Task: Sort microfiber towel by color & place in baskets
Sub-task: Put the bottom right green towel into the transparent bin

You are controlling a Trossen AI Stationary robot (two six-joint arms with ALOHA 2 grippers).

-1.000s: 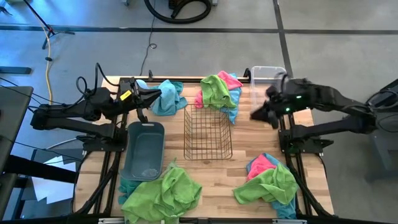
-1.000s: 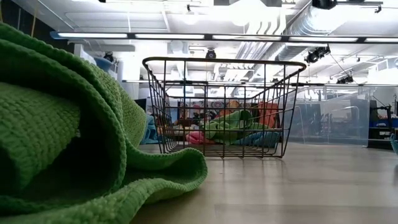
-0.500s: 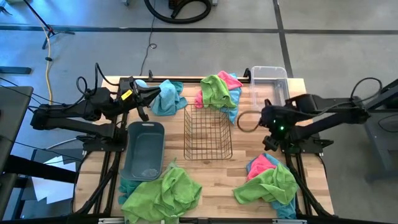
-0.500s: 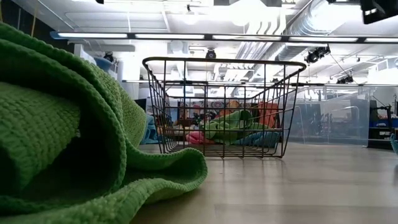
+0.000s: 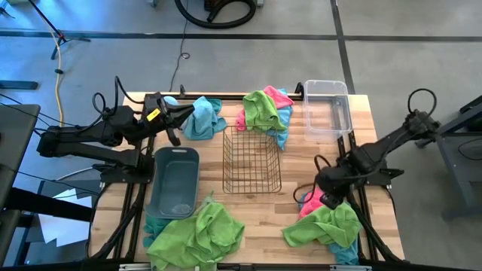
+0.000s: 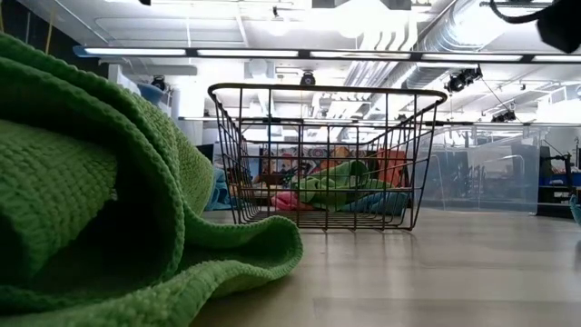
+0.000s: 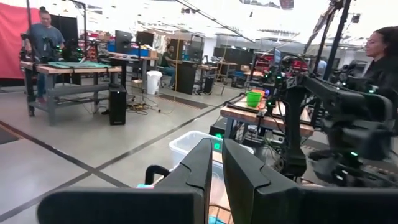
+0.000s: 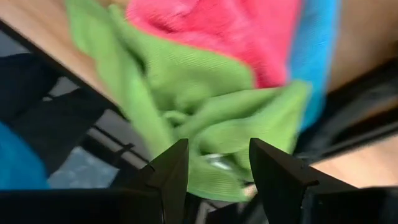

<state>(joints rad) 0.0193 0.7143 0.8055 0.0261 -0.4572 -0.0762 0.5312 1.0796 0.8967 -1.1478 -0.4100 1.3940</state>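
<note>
Right wrist view: right gripper (image 8: 212, 163) fingers parted, empty, over near-right microfiber towel (image 5: 325, 218) pile | left gripper (image 5: 179, 120) fingers closed, far-left by teal cloth (image 5: 203, 117) | baskets (image 5: 251, 159) mid-surface (image 5: 294, 162) | workshop beyond

Bare wood between wire basket (image 5: 252, 159) and right towel heap (image 5: 325, 221); clear bin (image 5: 327, 106) beyond.

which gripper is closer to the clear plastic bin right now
Right. The right gripper hovers over the towel pile at the table's near right corner, on the clear plastic bin's side. The left gripper sits across the table by the teal towel.
</note>
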